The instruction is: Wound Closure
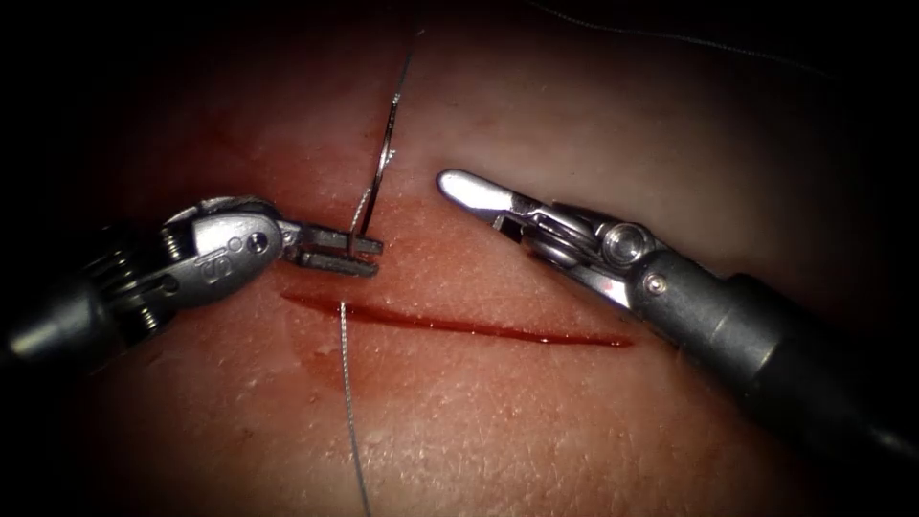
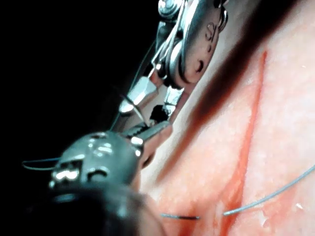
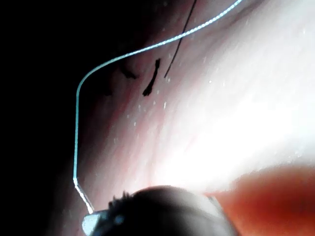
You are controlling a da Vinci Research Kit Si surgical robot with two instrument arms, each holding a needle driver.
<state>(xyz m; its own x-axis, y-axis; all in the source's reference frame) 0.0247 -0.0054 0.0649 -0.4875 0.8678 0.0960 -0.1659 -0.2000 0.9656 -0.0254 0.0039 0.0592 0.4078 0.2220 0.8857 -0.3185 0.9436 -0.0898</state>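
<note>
The cut runs across the tissue, lined with red fluid. On its far side, toward the left, my left tool is shut on the curved needle near its lower end. The rest of the needle arcs up and away from the cut, above the tissue. Thread runs on from the needle's upper end. My right tool hangs to the right of the needle and holds nothing. In the left wrist view its two jaws stand apart, just beyond my left tool.
A thread leaves the cut near its left end and runs toward the near edge; it also crosses the cut as a pale strand. A bent pale thread lies over the tissue. A dark thread crosses the far right.
</note>
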